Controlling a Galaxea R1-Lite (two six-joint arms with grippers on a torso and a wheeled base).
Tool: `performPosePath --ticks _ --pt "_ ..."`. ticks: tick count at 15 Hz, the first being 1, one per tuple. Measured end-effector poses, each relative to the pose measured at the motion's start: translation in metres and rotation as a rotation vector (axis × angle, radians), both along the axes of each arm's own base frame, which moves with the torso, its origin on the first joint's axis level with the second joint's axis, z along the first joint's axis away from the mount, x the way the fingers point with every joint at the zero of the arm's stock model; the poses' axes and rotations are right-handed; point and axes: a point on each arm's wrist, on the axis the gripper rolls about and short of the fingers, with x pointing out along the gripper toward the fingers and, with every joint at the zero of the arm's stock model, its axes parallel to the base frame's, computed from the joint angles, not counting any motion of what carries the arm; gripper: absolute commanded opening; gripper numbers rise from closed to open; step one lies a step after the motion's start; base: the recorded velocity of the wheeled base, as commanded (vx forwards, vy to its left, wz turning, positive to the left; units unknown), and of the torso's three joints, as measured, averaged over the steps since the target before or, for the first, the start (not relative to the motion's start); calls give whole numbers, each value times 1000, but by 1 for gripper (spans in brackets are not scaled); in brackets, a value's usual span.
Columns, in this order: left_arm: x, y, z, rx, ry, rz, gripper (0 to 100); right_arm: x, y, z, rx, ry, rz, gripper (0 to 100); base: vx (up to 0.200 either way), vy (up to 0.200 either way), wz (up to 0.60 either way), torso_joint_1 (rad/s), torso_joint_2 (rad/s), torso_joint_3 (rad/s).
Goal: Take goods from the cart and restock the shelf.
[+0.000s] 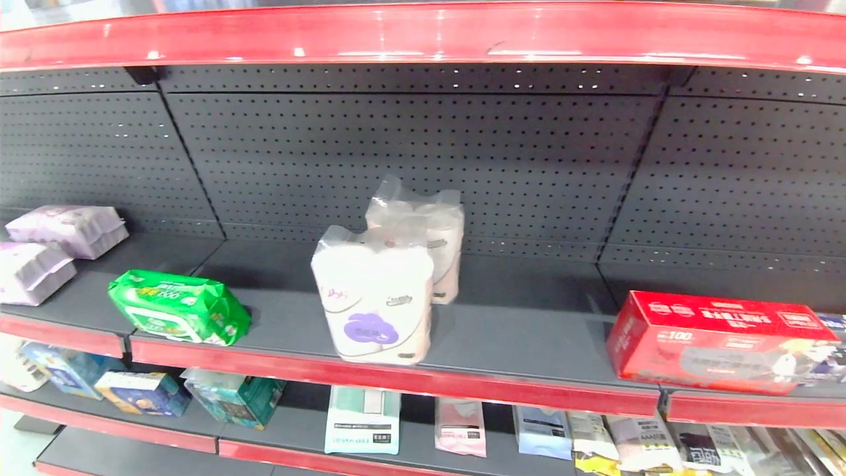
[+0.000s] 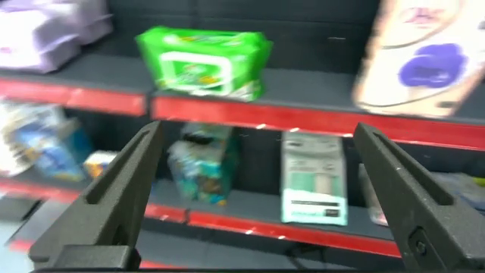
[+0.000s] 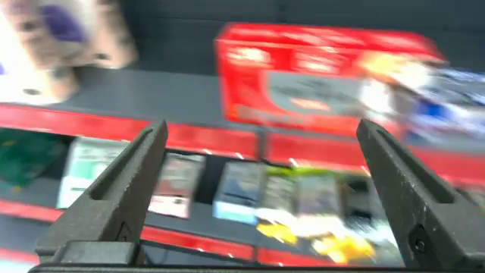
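The left gripper [image 2: 258, 129] and right gripper [image 3: 261, 125] are hovering empty, fingers spread wide, before the red-edged dark metal shelf [image 1: 529, 330], on whose front edge a white plastic-wrapped toilet-roll pack [image 1: 373, 301] is standing upright.

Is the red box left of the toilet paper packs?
No, the red box lies to the right of the toilet paper packs on the same shelf.

Left gripper [image 2: 254, 205]: two dark, tapered fingers spread wide apart, tips pointing forward, held level. Right gripper [image 3: 258, 201]: same pose, two dark fingers spread wide, tips forward, level with each other.
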Motion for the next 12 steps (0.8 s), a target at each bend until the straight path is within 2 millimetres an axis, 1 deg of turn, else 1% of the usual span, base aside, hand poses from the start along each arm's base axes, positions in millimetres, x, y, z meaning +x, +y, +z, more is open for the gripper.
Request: performPosePath --ticks 4,12 --pt "0 0 0 -3 2 -1 100 0 0 0 0 1 1 100 0 0 -600 1 0 2" --pt "1 0 0 -31 9 -5 100 0 0 0 1 0 1 100 0 0 0 0 0 0"
